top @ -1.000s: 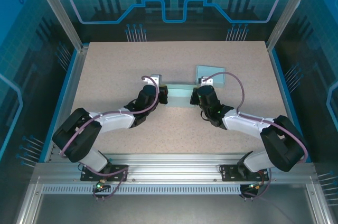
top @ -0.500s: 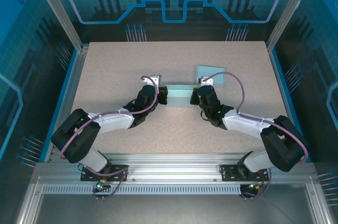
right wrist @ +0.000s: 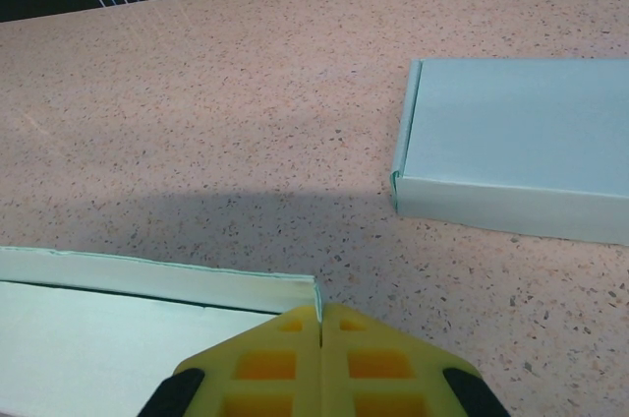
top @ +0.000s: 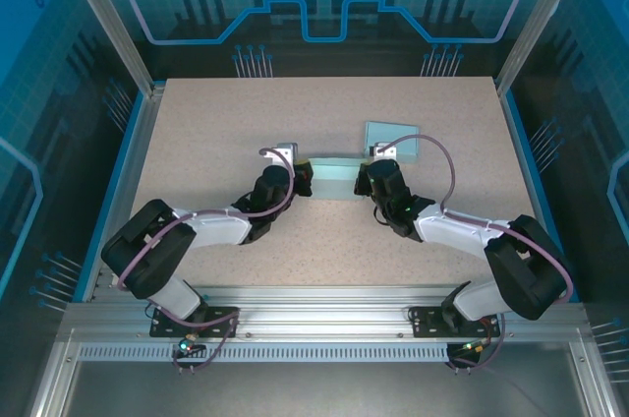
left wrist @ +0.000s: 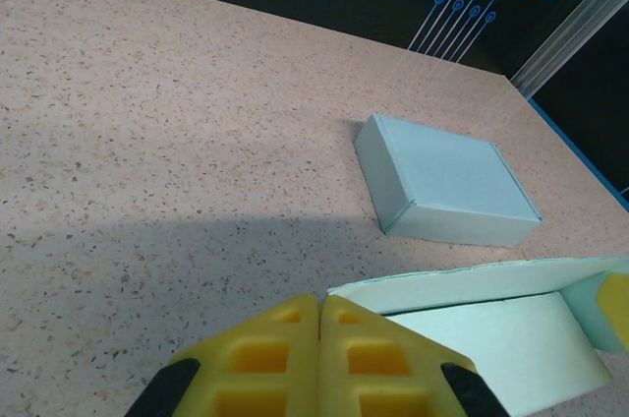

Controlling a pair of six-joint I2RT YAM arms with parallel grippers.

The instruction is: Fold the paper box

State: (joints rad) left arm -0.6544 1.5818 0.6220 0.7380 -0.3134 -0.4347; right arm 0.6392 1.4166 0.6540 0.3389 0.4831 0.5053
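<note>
- The paper box [top: 332, 179] lies unfinished near the middle of the tabletop [top: 216, 112], a pale green tray with its long far wall raised and its inside open upward.
- In the left wrist view the paper box [left wrist: 491, 333] sits just right of the pads. In the right wrist view the paper box [right wrist: 128, 319] sits just left of them, its wall ending at their tips.
- The left gripper [top: 305, 178] is at the box's left end. Its jaws are closed, with the yellow pads [left wrist: 275, 338] pressed flat together.
- The right gripper [top: 362, 179] is at the box's right end. Its jaws are likewise closed, pad against pad [right wrist: 369, 348].
- Whether either pair pinches paper cannot be told.
- A finished folded box [top: 392, 135] of the same colour lies closed beyond the right gripper, toward the far edge and apart from the open one.
</note>
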